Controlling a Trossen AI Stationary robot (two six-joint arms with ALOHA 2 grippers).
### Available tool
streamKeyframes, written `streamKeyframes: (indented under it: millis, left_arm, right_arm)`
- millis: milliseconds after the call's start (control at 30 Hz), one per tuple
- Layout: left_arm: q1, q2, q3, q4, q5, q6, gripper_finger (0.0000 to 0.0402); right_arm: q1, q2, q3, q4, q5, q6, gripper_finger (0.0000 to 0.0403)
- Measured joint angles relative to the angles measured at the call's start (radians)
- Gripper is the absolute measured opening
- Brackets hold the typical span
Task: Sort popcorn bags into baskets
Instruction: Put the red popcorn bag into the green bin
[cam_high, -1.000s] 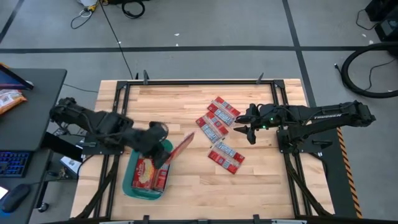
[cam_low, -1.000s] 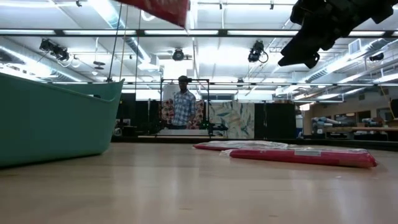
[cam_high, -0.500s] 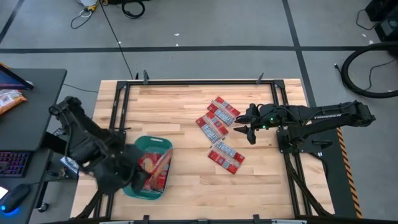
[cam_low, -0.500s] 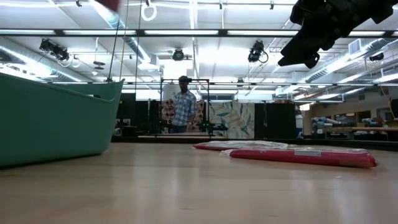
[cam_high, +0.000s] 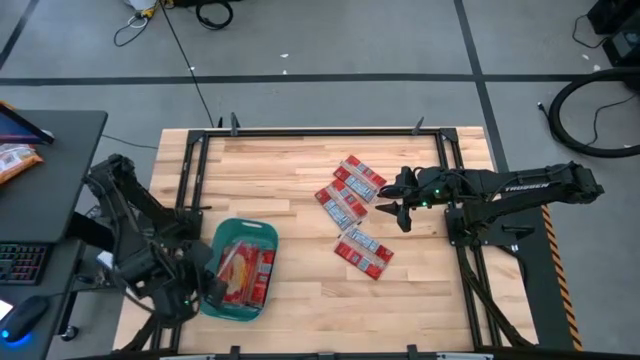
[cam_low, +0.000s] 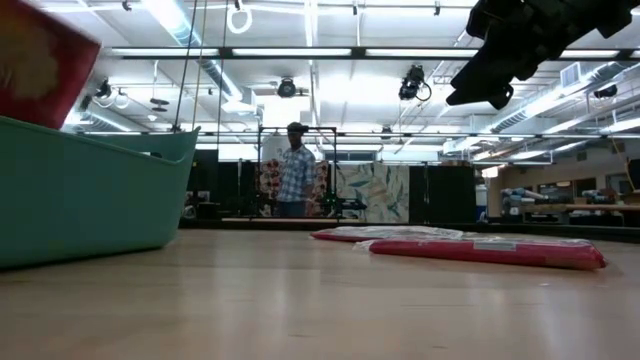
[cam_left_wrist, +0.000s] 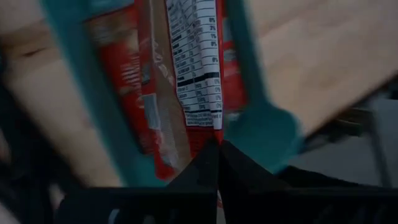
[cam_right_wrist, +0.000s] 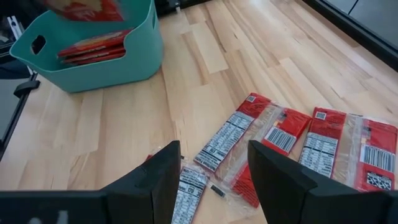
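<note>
My left gripper is at the near-left side of the teal basket, shut on a red popcorn bag with a white nutrition panel. That bag shows tilted above the basket rim in the low view. More red bags lie flat inside the basket. My right gripper is open and hovers above the table, right of several loose red bags that lie flat on the wood; another bag lies nearer. My left gripper pinches the bag's end edge between its two shut fingers. The bag reaches away from the fingers over the inside of the basket, tilted, its upper part above the rim. Whether it rests on the bags below, I cannot tell.
The basket stands near the table's near-left corner. Bare wood lies between it and the loose bags. A desk with a keyboard stands left of the table. A person stands in the room far behind.
My left gripper has swung from over the basket's right side toward the table's near-left corner and gone down, still shut on the bag. The bag, held high and clear right of the basket before, now sits tilted over the basket's inside.
</note>
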Motion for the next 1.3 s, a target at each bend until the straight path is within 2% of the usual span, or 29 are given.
streamKeyframes:
  millis: [333, 467, 833, 933, 1167, 1300]
  left_arm:
    - [0.058, 0.002, -0.141, 0.034, 0.112, -0.042, 0.0010]
    - [0.073, 0.003, -0.156, 0.075, 0.117, 0.010, 0.0017]
    - [0.174, 0.002, -0.102, 0.115, 0.143, 0.152, 0.0140]
    - [0.215, 0.002, -0.075, 0.182, 0.084, 0.287, 0.0151]
    - [0.316, 0.008, -0.063, 0.483, -0.238, 0.799, 0.0145]
    - [0.394, 0.030, -0.064, 0.598, -0.341, 1.056, 0.0145]
  right_arm:
    - [0.000, 0.000, 0.000, 0.000, 0.000, 0.003, 0.0192]
    - [0.000, 0.000, 0.000, 0.000, 0.000, 0.003, 0.0192]
    - [0.000, 0.000, 0.000, 0.000, 0.000, 0.000, 0.0192]
    - [0.000, 0.000, 0.000, 0.003, 0.003, 0.008, 0.0192]
    - [-0.001, 0.001, 0.000, 0.002, 0.007, 0.026, 0.0192]
    - [0.000, 0.001, 0.000, 0.002, 0.007, 0.031, 0.0192]
